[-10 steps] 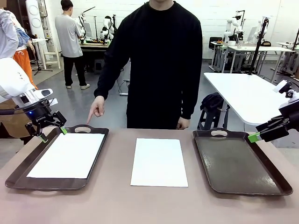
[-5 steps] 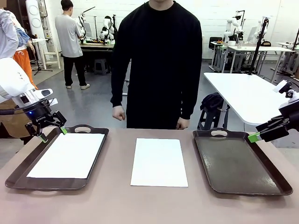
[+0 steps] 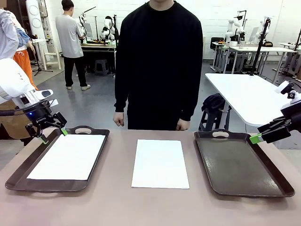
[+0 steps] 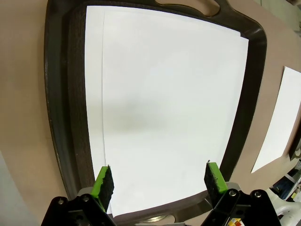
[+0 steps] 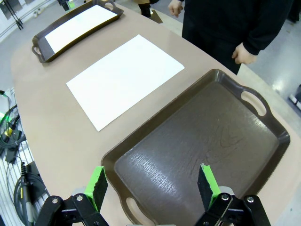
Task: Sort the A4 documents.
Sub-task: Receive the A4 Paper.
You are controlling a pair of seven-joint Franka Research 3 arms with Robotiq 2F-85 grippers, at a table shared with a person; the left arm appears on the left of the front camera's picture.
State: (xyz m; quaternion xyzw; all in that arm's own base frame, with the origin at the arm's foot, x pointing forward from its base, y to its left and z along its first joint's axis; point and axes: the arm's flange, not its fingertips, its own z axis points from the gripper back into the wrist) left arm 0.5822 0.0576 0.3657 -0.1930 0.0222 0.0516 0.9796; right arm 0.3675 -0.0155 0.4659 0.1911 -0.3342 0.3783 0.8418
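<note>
Brown table [image 3: 117, 202], robot lab behind, A4 sheet [image 3: 160, 163] mid-table, my left gripper [image 3: 53, 135] left of it above a papered tray [image 3: 19, 172], my right gripper [image 5: 153, 183] right of it, both jaws spread, empty.

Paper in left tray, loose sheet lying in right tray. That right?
No. The loose sheet lies on the table between the left tray and right tray, not in the right one; the front view shows it. The left tray does hold paper.
</note>
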